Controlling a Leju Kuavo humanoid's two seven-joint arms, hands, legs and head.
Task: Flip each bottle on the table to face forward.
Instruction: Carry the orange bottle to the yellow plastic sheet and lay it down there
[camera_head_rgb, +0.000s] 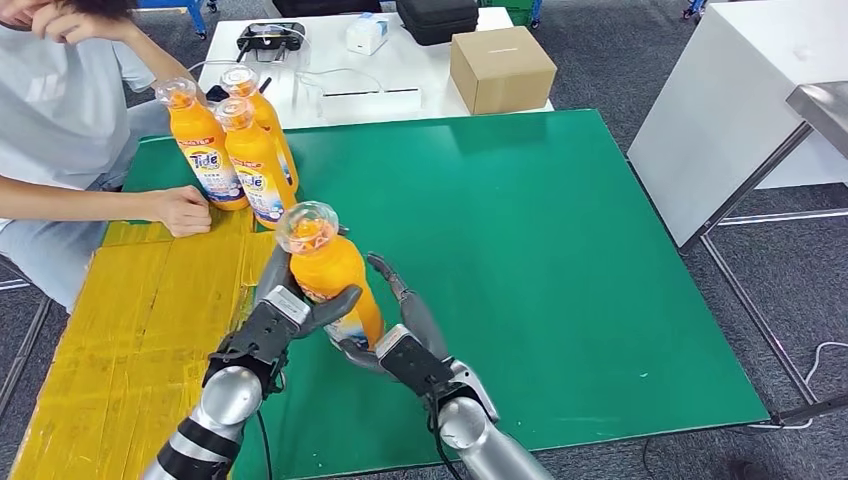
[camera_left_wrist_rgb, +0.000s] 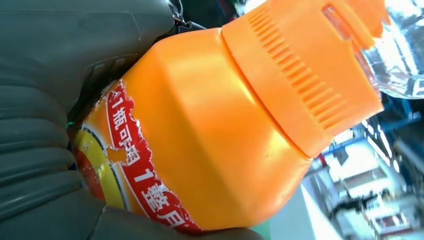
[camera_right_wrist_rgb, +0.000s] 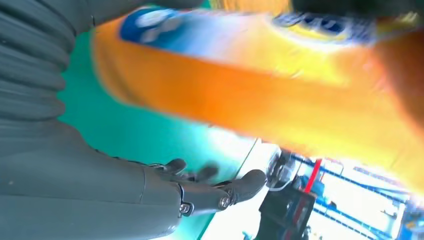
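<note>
Nearest the robot, the left hand (camera_head_rgb: 285, 318) is wrapped around the upper body of a tilted orange plastic detergent bottle with a clear domed cap (camera_head_rgb: 325, 265), fingers and thumb closed on it; the left wrist view shows the same bottle's ribbed orange collar and a red-and-yellow label at close range. The right hand (camera_head_rgb: 405, 325) stands just beside the bottle on its other side, fingers extended and apart; the right wrist view is blurred, so whether its palm touches the bottle cannot be told with certainty, but it grips nothing. The bottle is at the near left of the green mat (camera_head_rgb: 560, 260), close to where the mat meets a yellow taped cardboard sheet (camera_head_rgb: 120, 330). Farther back on the left, three more orange detergent bottles (camera_head_rgb: 235, 150) stand upright in a tight cluster, at least two showing a blue-and-white label toward the camera. A person's hand (camera_head_rgb: 183, 211) rests on the yellow sheet just beside the cluster, the person seated at the left edge in a light shirt. Beyond the mat, a white table (camera_head_rgb: 300, 80) carries a brown cardboard box (camera_head_rgb: 500, 68), a small white box (camera_head_rgb: 366, 34), a black case (camera_head_rgb: 437, 18) and cables. A white cabinet (camera_head_rgb: 730, 110) stands at the right on grey carpet.
</note>
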